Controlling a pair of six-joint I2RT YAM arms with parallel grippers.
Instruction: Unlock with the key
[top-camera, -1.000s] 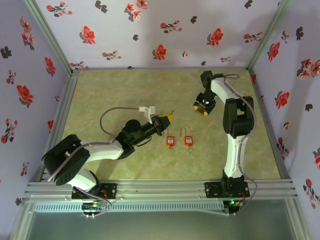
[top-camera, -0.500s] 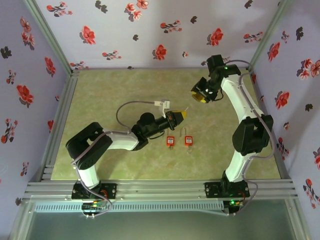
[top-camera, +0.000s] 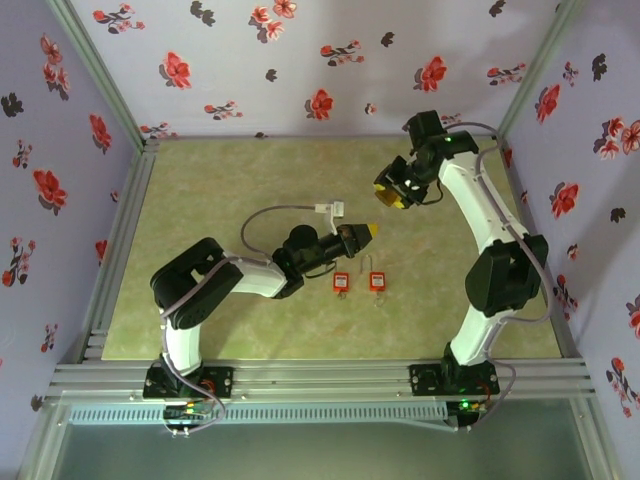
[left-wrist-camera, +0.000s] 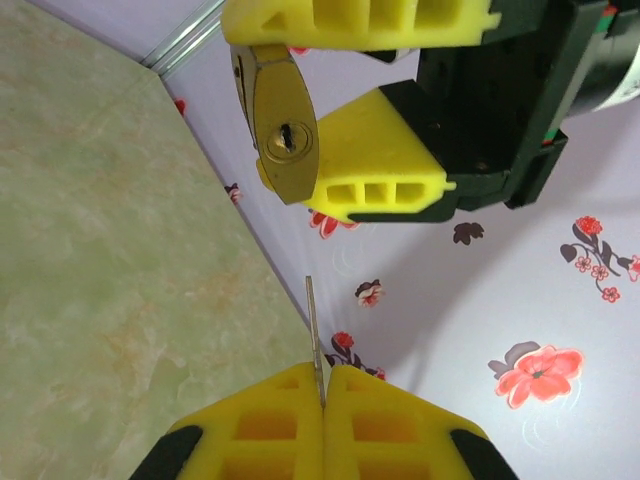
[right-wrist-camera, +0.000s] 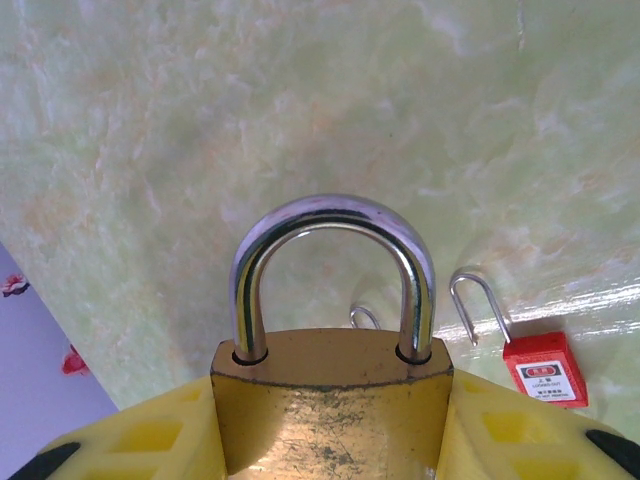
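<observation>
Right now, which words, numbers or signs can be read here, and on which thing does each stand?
Two small red plastic padlocks, white labels: print too small and blurred to read.
Brass padlock with steel shackle: no readable marking.

Right claw (right-wrist-camera: 330, 425) grips brass padlock (right-wrist-camera: 330, 400); red padlock (right-wrist-camera: 543, 369) beyond

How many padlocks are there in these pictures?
3. A brass padlock is held in the right gripper; a red padlock lies on the table; a second red padlock lies beside it.
</observation>
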